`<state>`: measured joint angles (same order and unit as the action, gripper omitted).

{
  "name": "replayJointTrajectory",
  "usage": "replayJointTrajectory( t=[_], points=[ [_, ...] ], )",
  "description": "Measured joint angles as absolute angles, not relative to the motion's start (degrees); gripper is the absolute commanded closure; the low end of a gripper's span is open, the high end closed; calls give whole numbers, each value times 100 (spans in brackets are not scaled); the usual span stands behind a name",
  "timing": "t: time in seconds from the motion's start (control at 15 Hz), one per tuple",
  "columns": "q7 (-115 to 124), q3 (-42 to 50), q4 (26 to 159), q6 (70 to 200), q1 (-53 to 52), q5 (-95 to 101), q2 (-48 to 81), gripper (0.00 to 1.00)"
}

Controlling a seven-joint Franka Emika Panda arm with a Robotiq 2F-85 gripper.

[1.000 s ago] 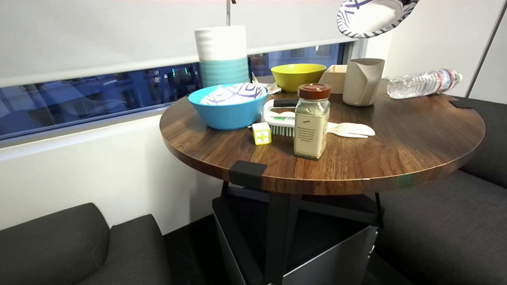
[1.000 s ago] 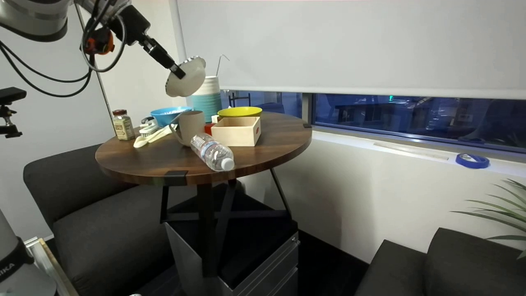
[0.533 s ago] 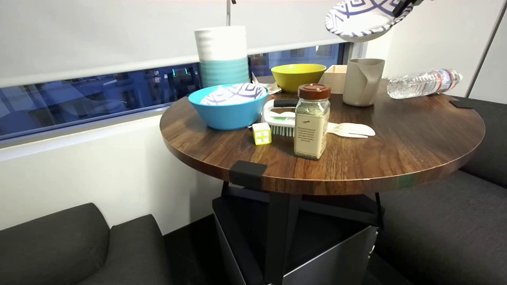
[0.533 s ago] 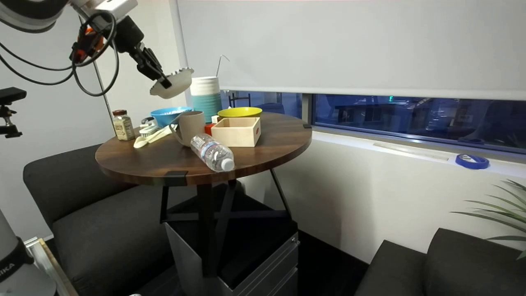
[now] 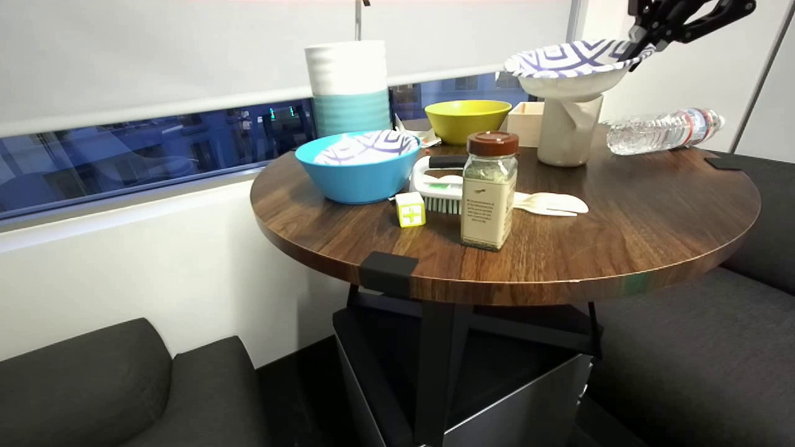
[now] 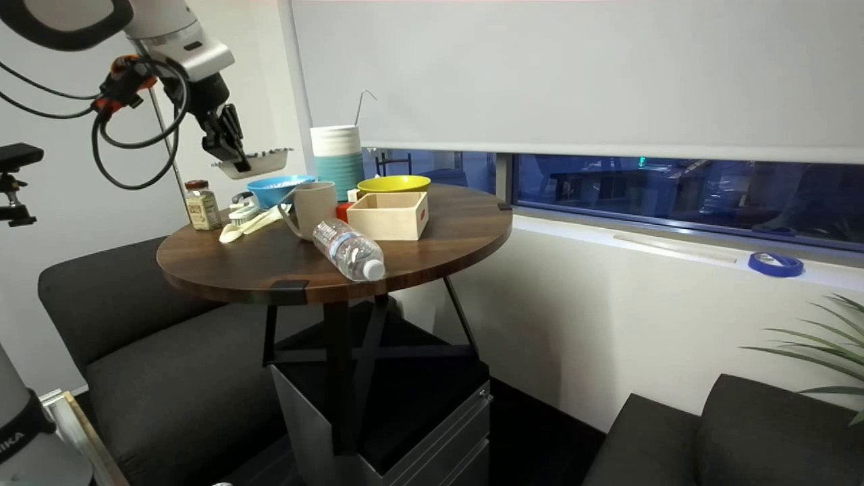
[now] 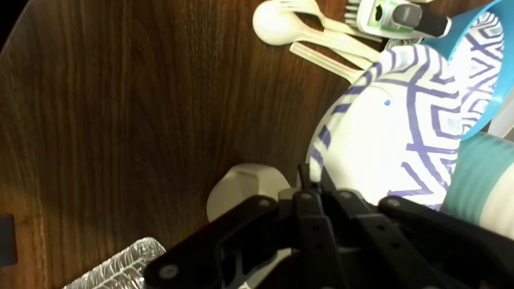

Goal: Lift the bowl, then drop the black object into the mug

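There's the white bowl, blue-purple lines zigzagging inside, hanging clear of the table, its rim pinched in the gripper, open side up and near level. The mug, plain beige, stands upright on the same table, lower than the bowl and near it, with a gap between them.

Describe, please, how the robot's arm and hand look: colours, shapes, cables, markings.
The rounded, pale grey arm has dark trim. Its black hand has narrow jointed links with round bolt heads. Thin dark cables loop beside an orange and black fitting. White letters, IKA, mark the black band on the pale base.
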<state>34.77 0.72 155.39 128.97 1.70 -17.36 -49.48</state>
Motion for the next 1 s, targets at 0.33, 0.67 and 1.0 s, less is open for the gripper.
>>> replayJointTrajectory(
  t=[0.33, 0.67, 1.0],
  points=[
    [3399, 146, 15756, 12420, 245, -1983, -4794, 99],
    [3390, 132, 15784, 12310, 443, -1983, -4437, 99],
    [3389, 73, 15790, 12191, 563, -1972, -4159, 99]
  ],
)
